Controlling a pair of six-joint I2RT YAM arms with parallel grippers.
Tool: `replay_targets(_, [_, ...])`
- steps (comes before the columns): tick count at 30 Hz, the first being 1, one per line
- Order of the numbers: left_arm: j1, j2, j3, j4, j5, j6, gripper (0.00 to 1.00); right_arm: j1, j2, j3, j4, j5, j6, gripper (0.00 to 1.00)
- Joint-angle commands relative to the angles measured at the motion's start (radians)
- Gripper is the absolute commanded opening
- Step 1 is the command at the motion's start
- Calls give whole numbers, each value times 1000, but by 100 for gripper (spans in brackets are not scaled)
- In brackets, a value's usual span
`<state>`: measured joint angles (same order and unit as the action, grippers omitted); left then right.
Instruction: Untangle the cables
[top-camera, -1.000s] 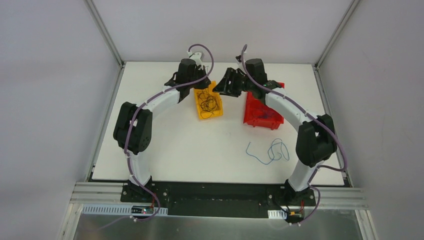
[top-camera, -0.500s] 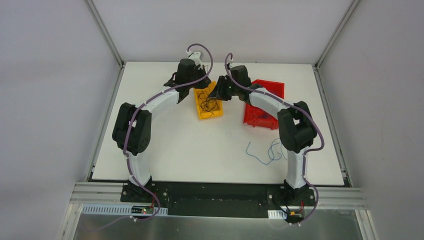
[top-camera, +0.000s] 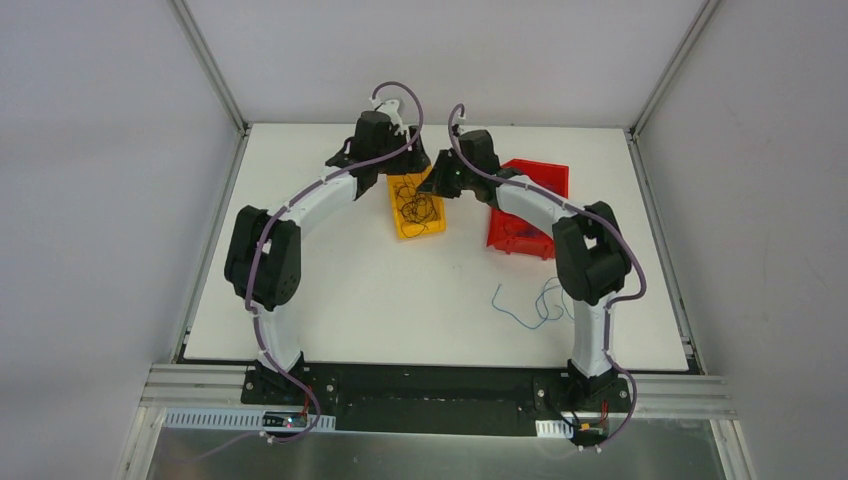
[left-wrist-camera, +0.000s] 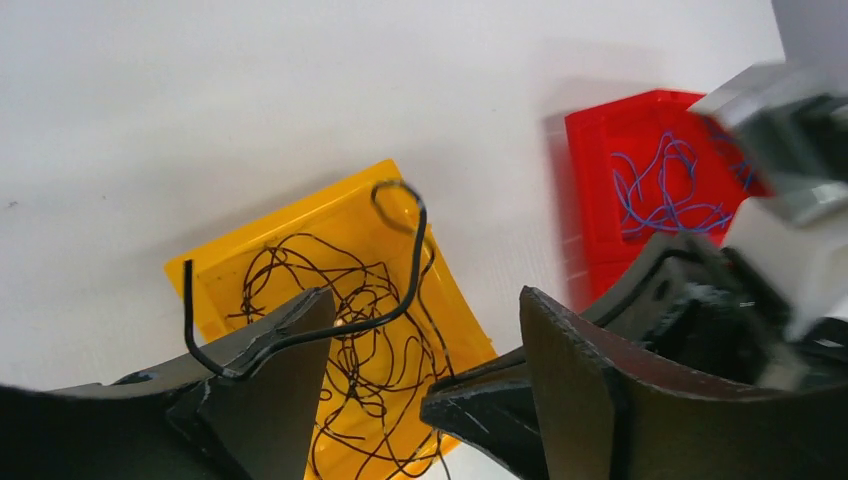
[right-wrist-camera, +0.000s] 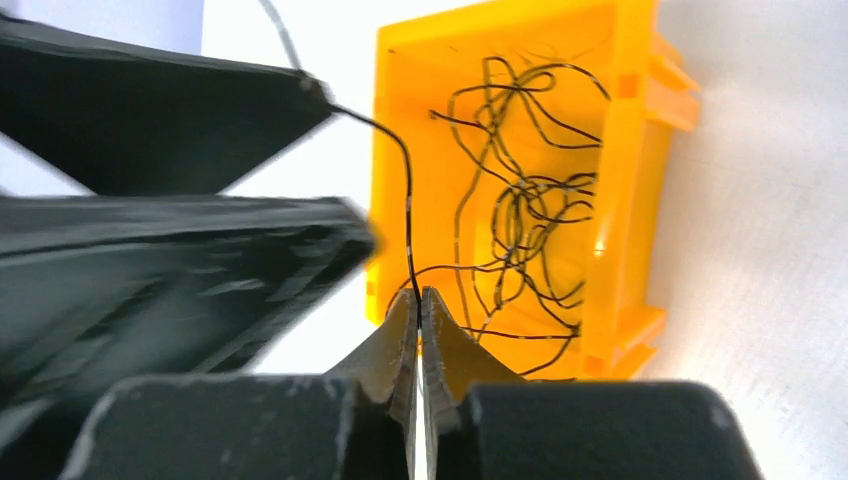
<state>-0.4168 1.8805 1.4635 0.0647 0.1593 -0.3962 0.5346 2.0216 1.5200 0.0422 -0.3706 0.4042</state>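
The cables are thin black wires tangled in a yellow bin (top-camera: 420, 232) and thin blue ones (left-wrist-camera: 660, 190) in a red bin (top-camera: 545, 172). One black cable (right-wrist-camera: 408, 230) rises out of the yellow bin (right-wrist-camera: 620, 150). My right gripper (right-wrist-camera: 418, 295) is shut on it above the bin, toward its far end. The same black cable (left-wrist-camera: 387, 315) lies draped over one finger of my left gripper (left-wrist-camera: 425, 300), which stands open over the yellow bin (left-wrist-camera: 290, 210). Both the left gripper (top-camera: 403, 165) and the right gripper (top-camera: 432, 188) meet at the bin's far end.
A loose blue cable (top-camera: 538, 303) lies curled on the white table (top-camera: 340, 290) in front of the red bin (left-wrist-camera: 590, 200). The right arm's elbow (top-camera: 588, 255) hangs over the table's right half, and grey walls close in the table on three sides.
The right arm swung left from the red bin to the yellow bin and shut on the black cable. The left gripper opened, so the cable now only rests on its finger.
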Motion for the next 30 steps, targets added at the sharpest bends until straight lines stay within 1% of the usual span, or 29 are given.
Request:
replay_targets(1, [20,-73,103,-146,-84,49,74,18,45,39,-120,95,-3,0])
replay_targets(3, [27,-86,123,-199,-105,45,78,35,74,58,-180,154,-14,0])
replay_targets(6, [40,-96,148,-289,-146,17,80,54,131,124,-271,215,-31,0])
replay_targets(10, [53,-133,103,-299,-154,0,80,76,182,219,-375,259,-77,0])
replay_targets(13, [60,-165,67,-299,-188,-1,78,94,200,270,-438,305,-99,0])
replay_targets(16, [65,-182,38,-296,-194,1,74,104,221,314,-485,333,-113,0])
replay_targets(17, [66,-179,34,-294,-188,6,71,107,228,326,-498,340,-116,1])
replay_targets(19, [68,-172,32,-294,-178,10,66,114,233,344,-508,344,-119,12])
replay_targets(21, [70,-182,18,-295,-175,3,63,119,227,360,-517,348,-119,13])
replay_targets(25, [73,-248,-40,-283,-190,-22,63,120,204,393,-537,364,-119,18])
replay_targets(28, [73,-317,-142,-213,-192,-64,66,121,193,429,-570,399,-125,28])
replay_targets(30, [73,-360,-207,-177,-191,-90,67,122,184,460,-598,416,-130,30])
